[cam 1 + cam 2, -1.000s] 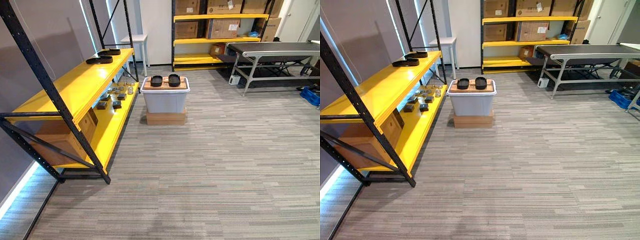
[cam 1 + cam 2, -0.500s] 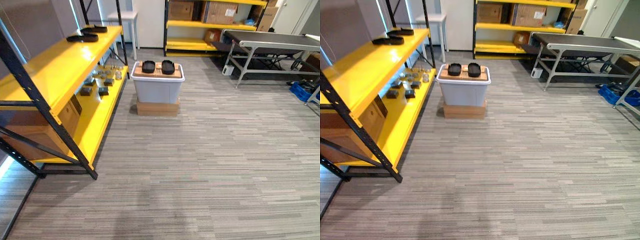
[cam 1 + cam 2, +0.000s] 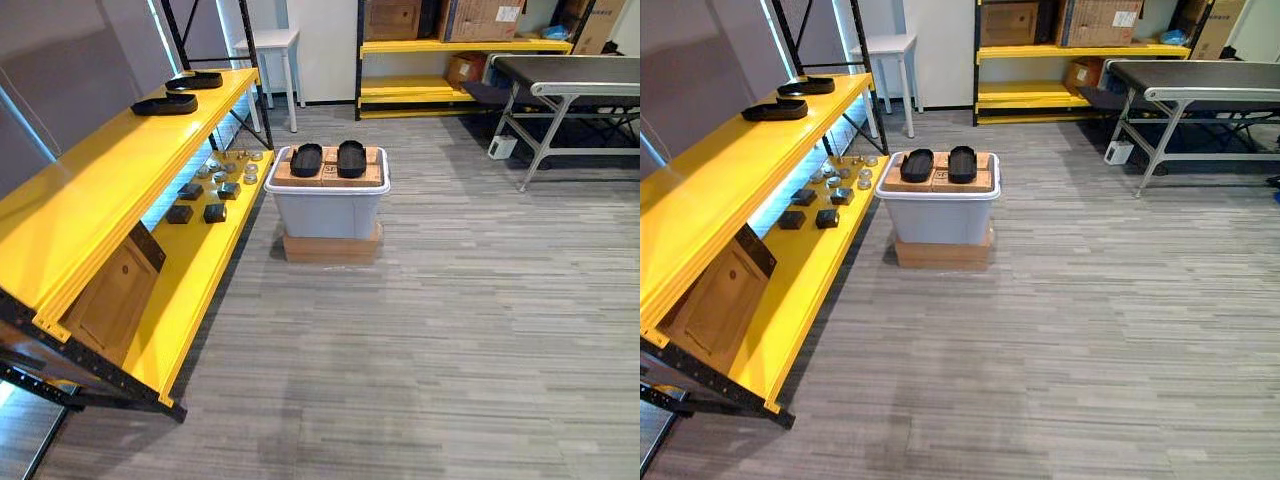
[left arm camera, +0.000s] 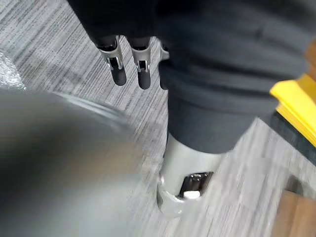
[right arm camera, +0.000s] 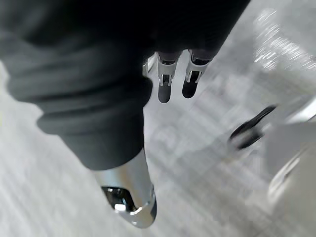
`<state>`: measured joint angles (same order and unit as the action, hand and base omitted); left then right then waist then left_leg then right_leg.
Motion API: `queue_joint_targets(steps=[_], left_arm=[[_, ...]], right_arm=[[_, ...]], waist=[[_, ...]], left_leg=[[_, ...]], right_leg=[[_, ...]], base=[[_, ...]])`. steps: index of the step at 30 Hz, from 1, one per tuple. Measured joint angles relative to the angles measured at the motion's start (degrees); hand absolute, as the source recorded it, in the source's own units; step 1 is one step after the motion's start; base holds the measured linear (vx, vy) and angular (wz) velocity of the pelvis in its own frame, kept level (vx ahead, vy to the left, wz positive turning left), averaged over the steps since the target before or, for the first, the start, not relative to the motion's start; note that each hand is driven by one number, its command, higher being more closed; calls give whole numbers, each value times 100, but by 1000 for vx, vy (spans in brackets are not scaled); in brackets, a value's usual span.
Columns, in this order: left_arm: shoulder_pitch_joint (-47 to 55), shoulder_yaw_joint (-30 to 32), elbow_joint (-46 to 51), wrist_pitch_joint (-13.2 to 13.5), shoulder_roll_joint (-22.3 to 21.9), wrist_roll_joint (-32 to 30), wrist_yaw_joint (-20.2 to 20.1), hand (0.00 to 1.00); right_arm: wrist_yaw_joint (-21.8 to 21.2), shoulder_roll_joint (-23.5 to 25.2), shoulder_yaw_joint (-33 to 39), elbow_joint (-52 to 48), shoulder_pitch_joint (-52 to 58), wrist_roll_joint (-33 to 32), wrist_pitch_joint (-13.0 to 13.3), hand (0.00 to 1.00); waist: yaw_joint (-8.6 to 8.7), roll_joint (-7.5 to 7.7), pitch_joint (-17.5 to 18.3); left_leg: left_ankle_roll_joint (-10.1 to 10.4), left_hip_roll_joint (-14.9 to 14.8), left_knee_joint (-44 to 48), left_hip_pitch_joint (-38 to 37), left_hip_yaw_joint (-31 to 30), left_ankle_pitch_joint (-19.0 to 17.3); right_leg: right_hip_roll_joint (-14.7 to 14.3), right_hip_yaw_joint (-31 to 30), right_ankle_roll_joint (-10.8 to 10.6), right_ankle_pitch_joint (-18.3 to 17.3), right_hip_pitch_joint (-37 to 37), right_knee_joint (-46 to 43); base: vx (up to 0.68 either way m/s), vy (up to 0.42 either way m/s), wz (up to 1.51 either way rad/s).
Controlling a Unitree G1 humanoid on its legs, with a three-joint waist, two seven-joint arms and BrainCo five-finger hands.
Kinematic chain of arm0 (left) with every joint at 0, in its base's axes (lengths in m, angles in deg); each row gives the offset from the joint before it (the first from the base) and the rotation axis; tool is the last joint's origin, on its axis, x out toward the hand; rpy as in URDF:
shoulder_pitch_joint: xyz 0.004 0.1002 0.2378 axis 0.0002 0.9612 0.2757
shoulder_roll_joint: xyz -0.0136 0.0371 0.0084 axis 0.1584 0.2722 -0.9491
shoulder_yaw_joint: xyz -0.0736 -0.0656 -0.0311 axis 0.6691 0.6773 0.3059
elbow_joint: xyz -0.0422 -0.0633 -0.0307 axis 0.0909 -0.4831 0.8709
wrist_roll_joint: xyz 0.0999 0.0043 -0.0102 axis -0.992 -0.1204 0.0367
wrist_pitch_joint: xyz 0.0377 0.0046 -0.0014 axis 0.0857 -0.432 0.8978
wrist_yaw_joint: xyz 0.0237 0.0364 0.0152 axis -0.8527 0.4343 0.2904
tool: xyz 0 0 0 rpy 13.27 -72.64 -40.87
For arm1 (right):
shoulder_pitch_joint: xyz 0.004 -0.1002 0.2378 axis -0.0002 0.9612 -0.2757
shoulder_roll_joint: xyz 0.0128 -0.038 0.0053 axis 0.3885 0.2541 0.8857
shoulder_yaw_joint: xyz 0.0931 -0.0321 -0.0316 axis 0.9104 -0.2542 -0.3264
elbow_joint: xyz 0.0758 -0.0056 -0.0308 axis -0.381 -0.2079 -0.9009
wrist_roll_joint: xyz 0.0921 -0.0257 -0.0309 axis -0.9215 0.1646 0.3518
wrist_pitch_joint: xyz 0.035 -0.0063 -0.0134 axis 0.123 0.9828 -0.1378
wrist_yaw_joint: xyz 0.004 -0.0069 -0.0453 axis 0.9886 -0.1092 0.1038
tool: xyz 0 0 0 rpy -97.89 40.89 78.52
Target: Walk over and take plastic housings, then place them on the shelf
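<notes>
Two black plastic housings lie side by side on cardboard boxes in an open grey bin, a few steps ahead of me. To my left runs a long yellow shelf; two more black housings rest at the far end of its top level. My left hand hangs over the carpet with straight fingers and holds nothing. My right hand hangs the same way, open and empty.
The bin stands on a flat cardboard box. Small dark blocks and tins and a wooden box occupy the shelf's lower level. Behind are a white side table, a yellow rack with cartons and a grey metal table.
The whole picture has shifted: the camera has come closer to the bin and shelf. The housings, bin and shelf stay where they were.
</notes>
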<state>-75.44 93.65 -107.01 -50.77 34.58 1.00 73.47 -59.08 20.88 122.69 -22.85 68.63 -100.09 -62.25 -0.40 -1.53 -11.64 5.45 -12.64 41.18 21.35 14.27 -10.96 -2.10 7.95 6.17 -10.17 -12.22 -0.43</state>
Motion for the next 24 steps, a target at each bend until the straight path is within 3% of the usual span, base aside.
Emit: queue_joint_targets(steps=[2, 3, 4, 5, 6, 7, 8, 9, 10, 11, 12, 13, 15, 16, 17, 18, 19, 20, 21, 22, 24], left_arm=[[218, -256, -3, -12, -44, -1, -1, 0], [349, -402, -34, -38, -16, -3, 9, 0], [413, -430, -41, -47, 37, -9, 7, 0], [432, -419, -70, -72, 85, -14, 7, 0], [342, -421, -145, -61, 138, -13, 9, 0], [270, -432, -230, -57, 214, -12, 5, 0], [215, -482, -260, -65, 246, -11, 11, 0], [153, -591, -267, -75, 300, -9, 16, 0], [81, -730, -250, -99, 338, -7, 20, 0], [72, -799, -215, -97, 328, -7, 20, 0], [-17, -888, -218, -91, 326, -5, 19, 0], [-166, -890, -225, -96, 307, -2, 20, 0], [-427, -919, -224, -87, 317, -2, 12, 0], [-554, -1005, -222, -83, 316, -2, 14, 0], [-632, -1055, -204, -58, 328, -4, 2, 0], [-649, -1042, -210, -23, 271, -4, 7, 0], [-638, -1025, -282, -20, 110, -4, 9, 0], [-593, -958, -294, -15, 69, -10, -9, 0], [-548, -769, -397, -21, 0, -11, -1, 0], [-496, -659, -387, -22, -48, -11, 0, 0], [-284, -99, -208, -21, -300, -5, -1, 0]], right_arm=[[8, -177, -178, 0, -244, 2, 39, 0], [33, -189, -250, 11, -329, 3, 43, 0], [53, -177, -336, 9, -312, 4, 45, 0], [45, -180, -428, 9, -293, 5, 63, 0], [49, -182, -403, 84, -303, 6, 85, 0], [62, -161, -392, 173, -300, 6, 97, 0], [71, -130, -391, 233, -288, 5, 98, 0], [67, -39, -403, 240, -188, 6, 102, 0], [60, -2, -409, 303, -143, 26, 104, 0], [57, 9, -420, 309, -110, 35, 104, 0], [45, 30, -429, 300, -56, 115, 106, 0], [28, 31, -429, 300, -4, 194, 108, 0], [3, 41, -424, 297, 103, 223, 108, 0], [4, 29, -412, 289, 179, 224, 107, 0], [4, 33, -409, 284, 296, 224, 107, 0], [4, 14, -393, 302, 413, 225, 104, 0], [2, -27, -275, 334, 484, 236, 97, 0], [-6, 3, -156, 328, 461, 240, 103, 0], [-31, 55, 96, 311, 461, 240, 106, 0], [-31, 84, 224, 321, 481, 240, 93, 0], [-58, 229, 259, 157, 701, 245, 77, 0]], waist=[[-92, -91, 12], [-259, -6, 74], [-312, 97, 153], [-270, 181, 250], [-234, 220, 239], [-138, 253, 224], [-64, 318, 183], [-12, 343, 133], [35, 330, 75], [84, 299, 61], [165, 188, 8], [241, 87, -40], [320, 64, -41], [377, 61, -43], [484, 112, -19], [576, 104, -16], [547, -82, 14], [485, -126, 46], [480, -127, 33], [482, -139, 40], [527, -206, 79]], left_leg=[[-47, 304, -1995, 288, -190, 326], [-87, 405, -1931, 402, -274, 819], [-284, 536, -1843, 365, -335, 950], [-741, 764, -1811, 296, -547, 1262], [-890, 891, -1800, 196, -618, 1383], [-880, 1008, -1833, -28, -637, 1255], [-905, 1109, -1954, -336, -675, 1106], [-940, 1180, -2177, -829, -762, 941], [-957, 1208, -2501, -1460, -850, 837], [-959, 1206, -2683, -1797, -920, 798], [-937, 1139, -3033, -2402, -1076, 733], [-901, 959, -3370, -2929, -1149, 641], [-813, 757, -3606, -3360, -1150, 568], [-722, 673, -3659, -3477, -1153, 510], [-567, 625, -3728, -3644, -1129, 400], [-446, 567, -3798, -3848, -1095, 297], [-407, 341, -3837, -4062, -956, 282], [-365, 316, -3775, -4055, -898, 415], [-108, 268, -3489, -4080, -958, 624], [23, 225, -3255, -4065, -972, 720], [173, -87, -1342, -3352, -1176, 1204]], right_leg=[[6, -282, -170, -208, -280, 138], [115, -481, -357, -354, -471, 203], [232, -579, -482, -417, -518, 153], [389, -612, -603, -483, -444, -338], [482, -621, -765, -526, -179, -1095], [559, -617, -966, -423, 75, -1955], [646, -633, -1598, -60, 401, -2991], [739, -674, -2163, 620, 927, -4391], [950, -420, -2073, 523, 1348, -5462], [1097, -145, -1944, 442, 1500, -5746], [1264, 356, -1479, 184, 1757, -5882], [1231, 669, -1164, -133, 2024, -5463], [1139, 882, -1127, -313, 2579, -4240], [1084, 883, -1101, -233, 2791, -3432], [1066, 815, -1140, 250, 2873, -1942], [1067, 752, -1078, 1128, 2858, -1535], [801, 702, -694, 1110, 2844, -1736], [747, 606, -552, 959, 2901, -1971], [732, 571, -435, 556, 2897, -2407], [715, 590, -373, 386, 2820, -2511], [509, 773, -298, -7, 2210, -2268]], base=[[505, 119, -89], [561, 176, -101], [814, 235, -76], [745, 210, -21], [917, 243, 18], [612, 162, 41], [765, 162, 48], [733, 103, 46], [710, 72, 37], [673, 20, 41], [796, -36, 41], [784, -65, 41], [623, -134, 44], [626, -226, 74], [661, -315, 83], [842, -407, 58], [720, -346, 0], [708, -352, -36], [524, -287, -29], [619, -356, -6], [547, -295, 20]])
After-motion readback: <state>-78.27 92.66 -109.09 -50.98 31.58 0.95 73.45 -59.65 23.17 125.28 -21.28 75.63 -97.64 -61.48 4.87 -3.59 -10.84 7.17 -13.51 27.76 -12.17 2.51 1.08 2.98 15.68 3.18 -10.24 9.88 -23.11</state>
